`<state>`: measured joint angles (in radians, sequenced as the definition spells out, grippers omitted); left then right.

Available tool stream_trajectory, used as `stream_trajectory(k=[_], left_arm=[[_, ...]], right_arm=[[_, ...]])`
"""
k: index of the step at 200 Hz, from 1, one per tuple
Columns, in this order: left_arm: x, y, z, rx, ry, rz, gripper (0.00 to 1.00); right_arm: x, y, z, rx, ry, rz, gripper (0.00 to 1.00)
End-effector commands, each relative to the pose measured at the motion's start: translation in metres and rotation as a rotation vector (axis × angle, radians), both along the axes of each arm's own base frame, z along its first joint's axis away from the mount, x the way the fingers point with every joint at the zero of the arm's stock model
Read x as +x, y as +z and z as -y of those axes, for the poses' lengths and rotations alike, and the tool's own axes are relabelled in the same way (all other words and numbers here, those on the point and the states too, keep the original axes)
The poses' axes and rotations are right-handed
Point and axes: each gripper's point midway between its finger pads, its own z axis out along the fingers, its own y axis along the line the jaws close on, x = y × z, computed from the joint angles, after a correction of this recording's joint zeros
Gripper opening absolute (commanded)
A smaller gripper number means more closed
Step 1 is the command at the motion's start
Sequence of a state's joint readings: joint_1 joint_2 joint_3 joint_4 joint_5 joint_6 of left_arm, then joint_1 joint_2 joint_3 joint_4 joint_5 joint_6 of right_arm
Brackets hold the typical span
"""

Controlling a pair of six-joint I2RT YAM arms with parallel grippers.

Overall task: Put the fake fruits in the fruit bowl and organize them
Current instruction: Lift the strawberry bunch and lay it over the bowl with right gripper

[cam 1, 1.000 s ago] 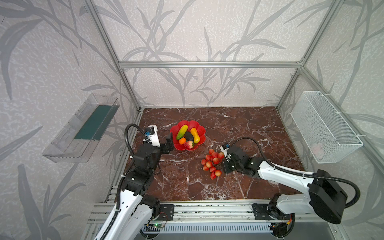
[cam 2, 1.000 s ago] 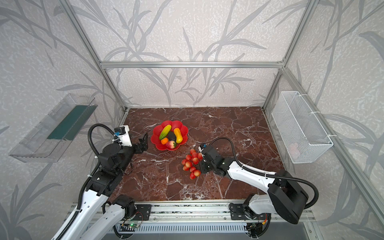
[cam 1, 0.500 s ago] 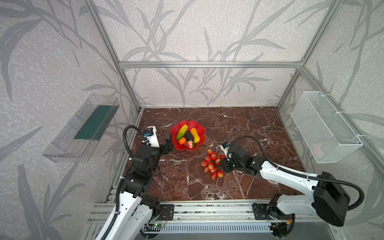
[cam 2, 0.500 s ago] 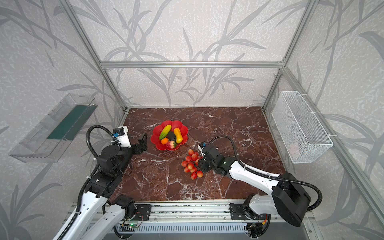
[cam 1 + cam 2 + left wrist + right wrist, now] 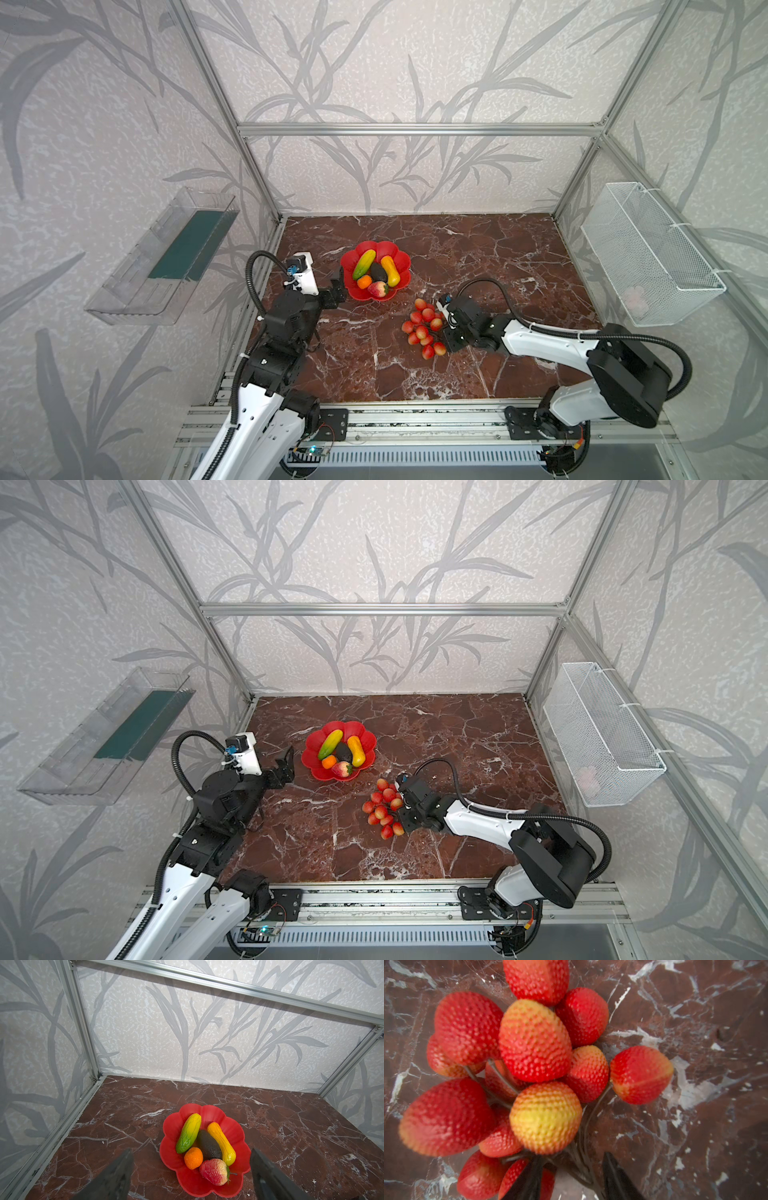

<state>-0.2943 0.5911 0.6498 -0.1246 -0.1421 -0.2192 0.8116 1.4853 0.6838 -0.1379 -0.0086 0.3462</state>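
The red scalloped fruit bowl [image 5: 399, 253] [image 5: 170, 1159] stands left of the floor's middle. In it lie a green-yellow mango [image 5: 364, 264], a dark avocado [image 5: 377, 272], a yellow-orange gourd-like fruit [image 5: 390, 271], a tangerine [image 5: 364, 281] and a red-pink peach [image 5: 377, 289]. A bunch of red berries [image 5: 424, 328] [image 5: 533, 1043] lies on the marble, in front and to the right of the bowl. My right gripper [image 5: 442, 329] [image 5: 571, 1161] is open, with the bunch's dark stems between its fingers. My left gripper [image 5: 338, 284] [image 5: 191, 1151] hangs open and empty just left of the bowl.
A white wire-mesh basket [image 5: 648, 257] hangs on the right wall and a clear plastic bin [image 5: 166, 257] on the left wall. Aluminium frame posts and papered walls close in the marble floor [image 5: 478, 257] on three sides.
The right gripper's jaws have gone from shut to open round the berry stems. The bunch and the left arm have hardly shifted, but the right gripper has come down a little.
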Motion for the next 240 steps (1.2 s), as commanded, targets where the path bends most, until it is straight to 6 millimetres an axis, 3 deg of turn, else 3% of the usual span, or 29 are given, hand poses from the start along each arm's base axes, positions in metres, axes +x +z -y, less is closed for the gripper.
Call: stream_trajectory(k=[1, 44, 74, 93, 122, 180, 212, 240], left_arm=[[-0.001, -0.004, -0.002, -0.004, 0.014, -0.002, 0.88], [-0.002, -0.003, -0.003, -0.001, 0.012, 0.003, 0.9], [-0.004, -0.003, -0.003, -0.002, 0.012, 0.007, 0.91], [-0.004, -0.003, -0.004, -0.002, 0.014, 0.009, 0.92], [-0.005, -0.002, -0.005, -0.007, 0.022, 0.021, 0.94], [-0.008, 0.0, -0.009, -0.012, 0.042, 0.036, 0.96], [-0.008, 0.0, -0.01, -0.016, 0.044, 0.04, 0.96], [-0.009, -0.001, -0.01, -0.021, 0.046, 0.046, 0.96]], right_arm=[[0.011, 0.0, -0.013, 0.019, 0.005, 0.021, 0.48], [0.013, -0.021, -0.024, 0.031, 0.016, -0.014, 0.46], [0.012, -0.028, -0.029, 0.055, 0.018, -0.03, 0.19], [0.013, -0.02, -0.03, 0.073, 0.02, -0.017, 0.0], [0.018, 0.013, -0.031, 0.11, 0.024, 0.057, 0.0], [0.032, 0.108, -0.03, 0.196, 0.029, 0.259, 0.0], [0.036, 0.138, -0.036, 0.212, 0.057, 0.3, 0.0], [0.047, 0.162, -0.052, 0.245, 0.087, 0.334, 0.0]])
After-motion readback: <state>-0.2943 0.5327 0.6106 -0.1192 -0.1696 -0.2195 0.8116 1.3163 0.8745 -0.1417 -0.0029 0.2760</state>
